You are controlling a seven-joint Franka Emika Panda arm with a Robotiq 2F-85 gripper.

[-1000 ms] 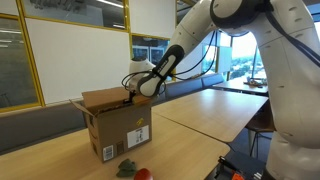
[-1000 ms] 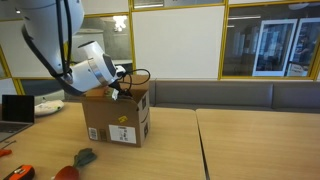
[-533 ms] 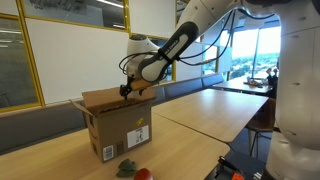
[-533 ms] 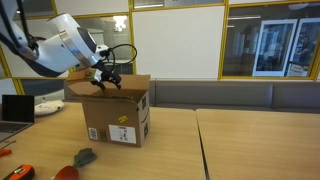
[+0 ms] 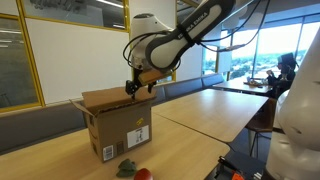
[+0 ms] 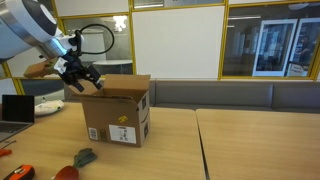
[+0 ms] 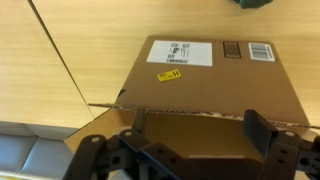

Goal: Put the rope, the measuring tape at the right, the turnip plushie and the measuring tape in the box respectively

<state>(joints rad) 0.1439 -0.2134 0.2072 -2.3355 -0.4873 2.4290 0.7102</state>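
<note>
The brown cardboard box (image 5: 115,125) (image 6: 118,115) stands on the wooden table with its flaps open. My gripper (image 5: 140,88) (image 6: 82,82) hangs open and empty above the box's rim. In the wrist view the box (image 7: 210,75) lies below, its labelled side facing up in the picture. The two dark fingers (image 7: 262,130) frame the dim inside of the box, with nothing between them. The turnip plushie (image 5: 128,167) (image 6: 85,156), green leaves with a red part beside them, lies on the table in front of the box. The rope is hidden. An orange-and-black measuring tape lies at the table's near edge.
The orange-and-black measuring tape lies at the table's near edge. A laptop (image 6: 15,108) stands beside the box. A second table (image 6: 260,140) adjoins, with a bench and glass walls behind. The robot's white body (image 5: 295,110) stands at the table's side.
The arm has swung up and sideways from over the box's opening to its edge. The gripper stayed open and empty. The box and plushie have not moved.
</note>
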